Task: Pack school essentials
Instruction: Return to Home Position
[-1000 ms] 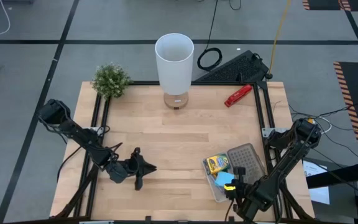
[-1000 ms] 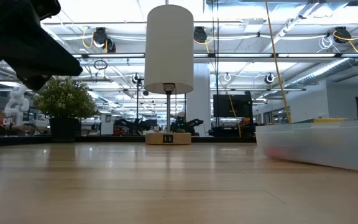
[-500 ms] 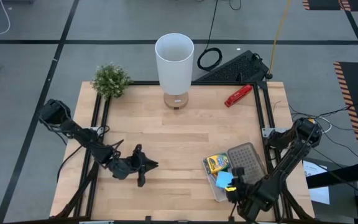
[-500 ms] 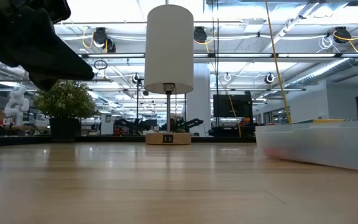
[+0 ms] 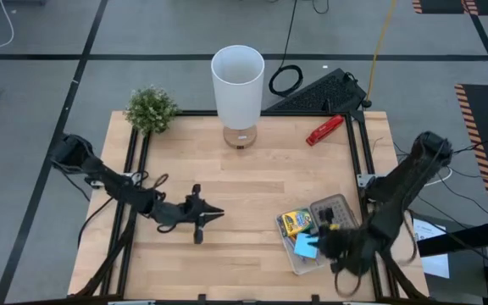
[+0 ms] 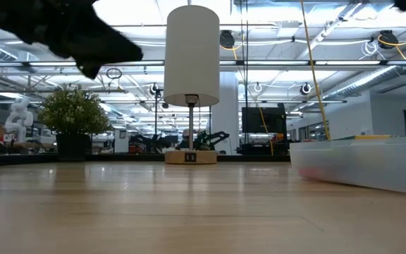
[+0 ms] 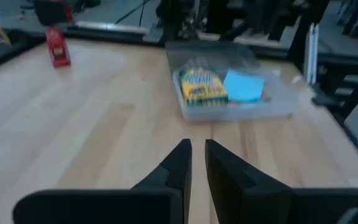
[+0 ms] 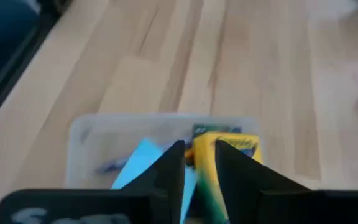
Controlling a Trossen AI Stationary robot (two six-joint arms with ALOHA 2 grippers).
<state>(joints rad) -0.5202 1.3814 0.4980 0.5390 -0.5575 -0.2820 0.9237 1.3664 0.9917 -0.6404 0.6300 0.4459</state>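
Both tools nearly closed: left tool (image 5: 213,213) mid-table, right tool (image 5: 324,246) over clear box (image 5: 339,209).

Pale wooden table (image 5: 244,182) stood on a grey floor (image 5: 49,30) crossed by dark lines, a white lamp (image 5: 237,85) and small green plant (image 5: 151,108) sat at its far edge, beyond stretched a workshop hall lit by bright ceiling lights (image 6: 118,44).

Bright, even indoor light, with blur in the close views.
Ceiling lamps (image 6: 111,42) glare in the low view; shadows on the table (image 5: 252,186) are faint; both wrist views are soft, and the right arm (image 5: 396,212) smears.
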